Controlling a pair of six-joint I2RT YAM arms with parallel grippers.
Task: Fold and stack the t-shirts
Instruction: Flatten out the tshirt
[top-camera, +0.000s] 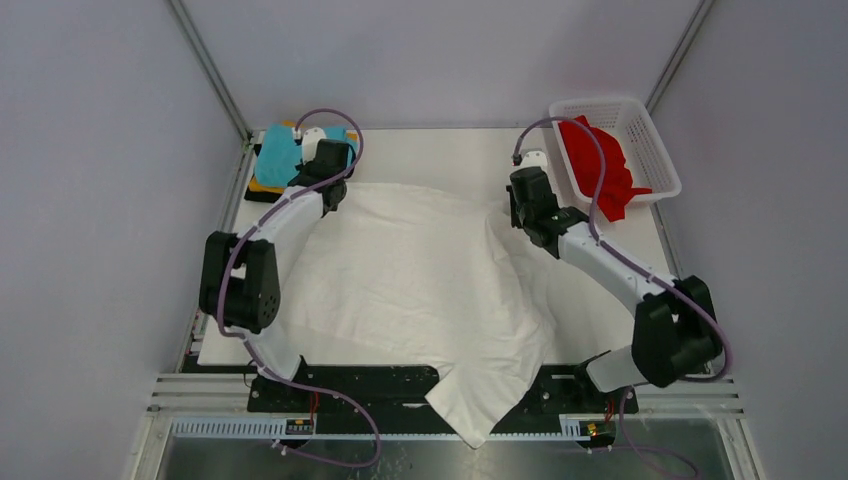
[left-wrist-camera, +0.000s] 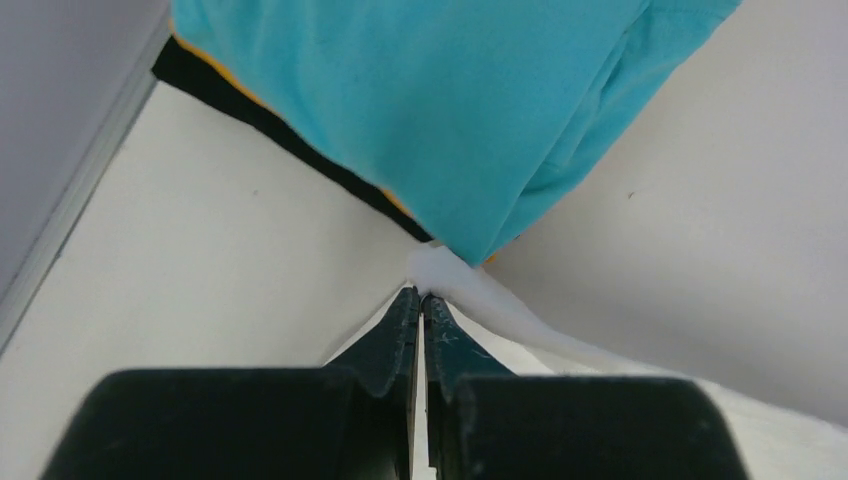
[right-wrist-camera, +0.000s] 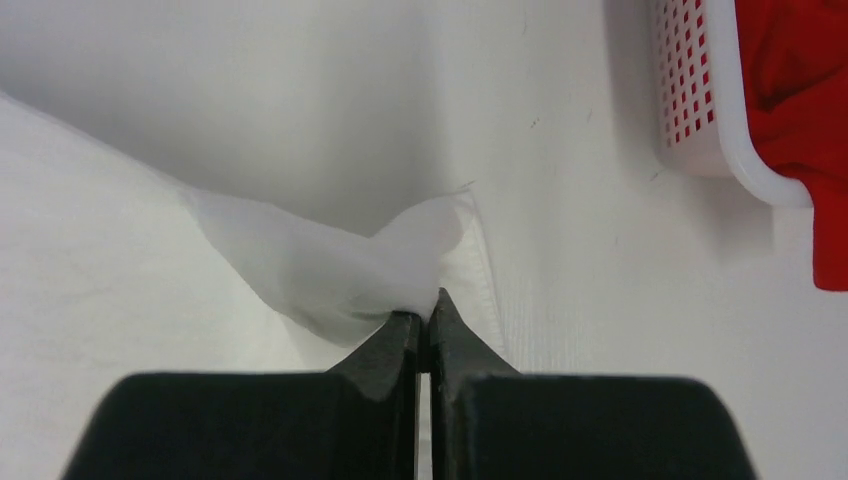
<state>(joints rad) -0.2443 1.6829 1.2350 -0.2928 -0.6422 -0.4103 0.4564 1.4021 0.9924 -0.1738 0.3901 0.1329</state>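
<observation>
Fabric sits pinched in both: left claw (left-wrist-camera: 421, 300) and right claw (right-wrist-camera: 428, 308) each grip a far corner of the white t-shirt (top-camera: 420, 280), which lies unfolded across the table (top-camera: 440, 150). A teal t-shirt (top-camera: 278, 152) tops the folded stack at far left. The red t-shirt (top-camera: 600, 170) lies in the basket (top-camera: 655, 150), not yet folded.

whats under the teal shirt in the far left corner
Under the teal t-shirt, thin edges of an orange layer and a black layer below it stick out. The rest of both is covered by the teal one.
</observation>
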